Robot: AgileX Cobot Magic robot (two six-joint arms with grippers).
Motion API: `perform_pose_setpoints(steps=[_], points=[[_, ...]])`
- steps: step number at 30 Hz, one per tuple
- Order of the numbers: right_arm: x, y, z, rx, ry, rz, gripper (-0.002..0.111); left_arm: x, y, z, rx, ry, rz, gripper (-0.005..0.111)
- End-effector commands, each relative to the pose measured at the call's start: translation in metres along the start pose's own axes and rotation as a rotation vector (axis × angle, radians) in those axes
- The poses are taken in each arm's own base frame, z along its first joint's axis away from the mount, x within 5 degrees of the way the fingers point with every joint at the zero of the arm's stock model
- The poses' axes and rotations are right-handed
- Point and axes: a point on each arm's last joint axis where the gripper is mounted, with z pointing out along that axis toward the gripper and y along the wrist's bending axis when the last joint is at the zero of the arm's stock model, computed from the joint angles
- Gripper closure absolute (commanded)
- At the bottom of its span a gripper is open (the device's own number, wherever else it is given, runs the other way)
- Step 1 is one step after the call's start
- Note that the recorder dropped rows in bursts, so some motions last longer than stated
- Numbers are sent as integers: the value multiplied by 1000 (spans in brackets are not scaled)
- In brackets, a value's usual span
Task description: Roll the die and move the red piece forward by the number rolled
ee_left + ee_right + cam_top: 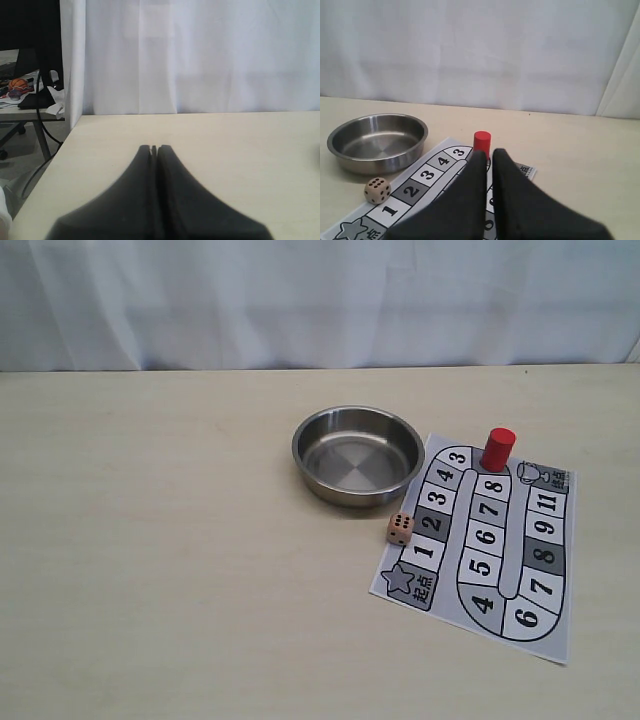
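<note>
Two task things sit well apart on the pale table (150,570). The red piece (497,449) stands upright on the printed board (556,570), its long axis vertical and its flat round top facing up. Its base rests at the far bend of the numbered track, between a square marked 3 and the square marked 8. The die (399,529) lies flat on one face at the board's near-left edge, just beside squares 1 and 2. It sits near the front wall of the steel bowl (300,440) but apart from it. A many-pipped face is turned toward the exterior camera, though the pips are too small to count surely. The bowl rests on the table just beside the board's far-left corner, mouth up. In the right wrist view the right gripper (489,152) has its dark fingers drawn almost together, with only a thin slit at the tips. It clasps nothing and touches nothing. The red piece (481,144) rises just beyond its tips, with the die (377,190) and the bowl (335,137) off to one side. The left gripper (154,148) has its fingers pressed fully together on nothing, above bare tabletop near a table edge, facing a white curtain (200,55).
</note>
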Motion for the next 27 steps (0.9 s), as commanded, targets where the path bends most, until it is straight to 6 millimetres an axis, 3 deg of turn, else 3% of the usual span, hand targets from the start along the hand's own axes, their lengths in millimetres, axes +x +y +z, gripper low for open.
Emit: perform_pose_setpoints(steps=[1,27], points=[[1,0,0,-3,2,54,104,-2,0,0,0,-12,-4,107],[1,1,0,-4,3,59,104,-3,0,0,0,-14,-4,107]])
